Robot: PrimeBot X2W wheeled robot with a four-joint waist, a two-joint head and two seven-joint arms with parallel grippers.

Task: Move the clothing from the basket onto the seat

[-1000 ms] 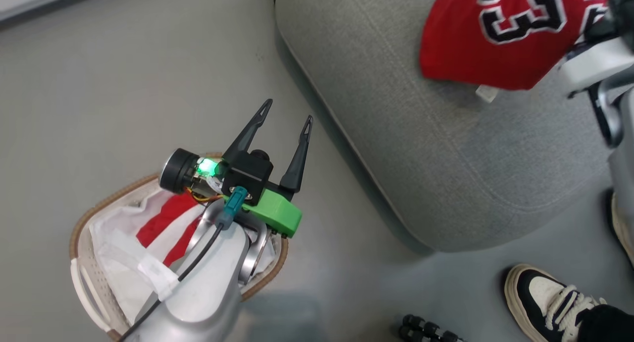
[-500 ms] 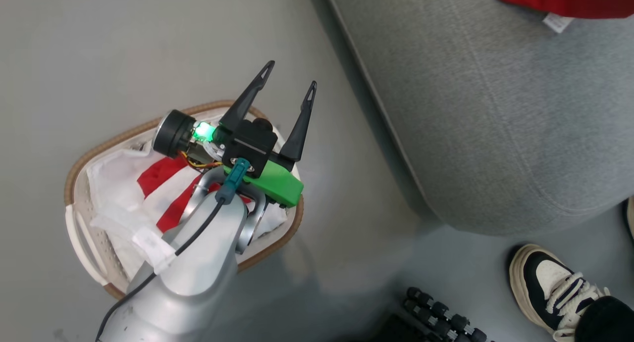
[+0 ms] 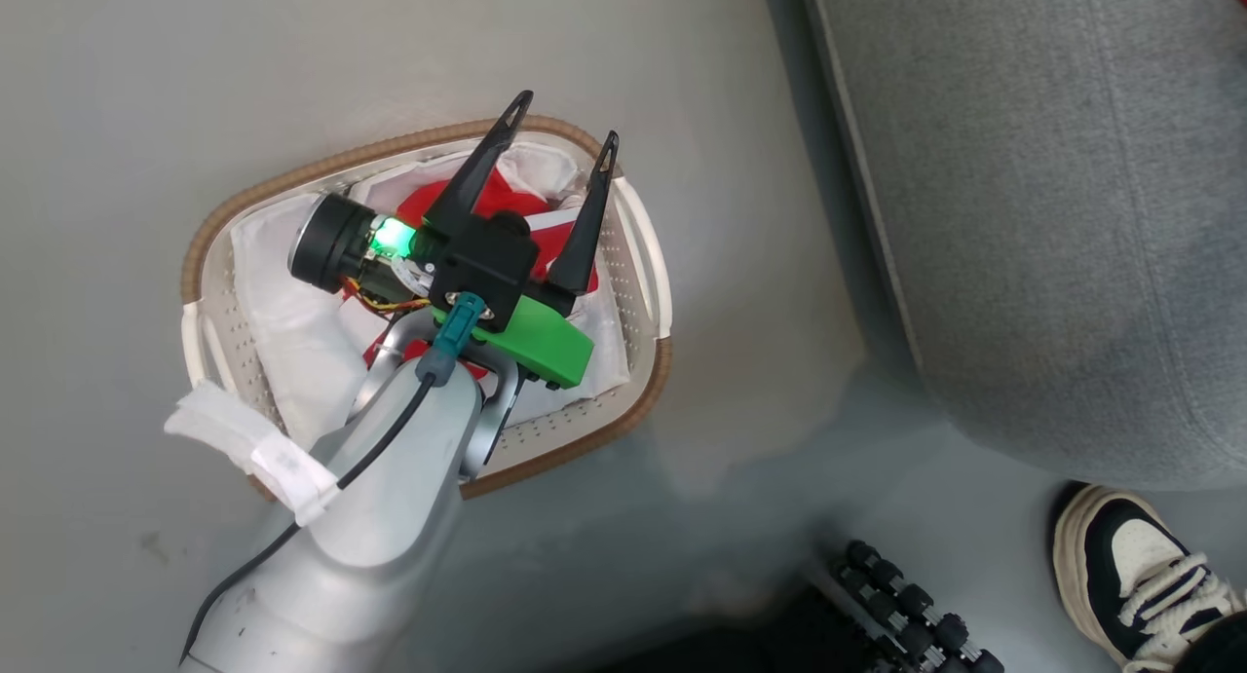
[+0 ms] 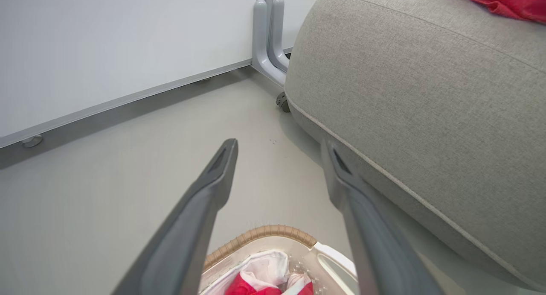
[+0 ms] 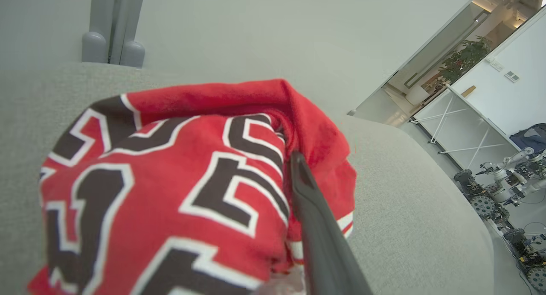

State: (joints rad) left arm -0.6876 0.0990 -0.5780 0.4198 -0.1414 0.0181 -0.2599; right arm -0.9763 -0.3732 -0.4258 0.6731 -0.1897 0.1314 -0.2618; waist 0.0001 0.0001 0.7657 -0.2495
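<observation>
The basket [image 3: 292, 181], white with a brown woven rim, stands on the floor left of the grey seat [image 3: 1052, 215]. Red clothing [image 3: 507, 201] with white stripes lies in it on a white liner. My left gripper [image 3: 566, 119] hangs open and empty above the basket's far end, fingers pointing past the rim. From the left wrist, the left gripper [image 4: 281, 147] points at the floor, with the basket [image 4: 264, 232] and red clothing [image 4: 243, 284] below it. The red numbered jersey [image 5: 170, 179] lies on the seat [image 5: 418, 209]. One right finger [image 5: 313, 222] rests against it; the other is hidden by fabric.
A person's black-and-white shoe [image 3: 1130, 566] stands on the floor at the lower right, near the seat's corner. A dark wheeled base [image 3: 906, 615] sits beside it. A white wall panel [image 4: 106, 51] and a grey frame leg [image 4: 268, 34] stand beyond the basket.
The head camera has swung toward the basket, so the seat and jersey slid off to the upper right. My open left gripper now stands lower over the basket.
</observation>
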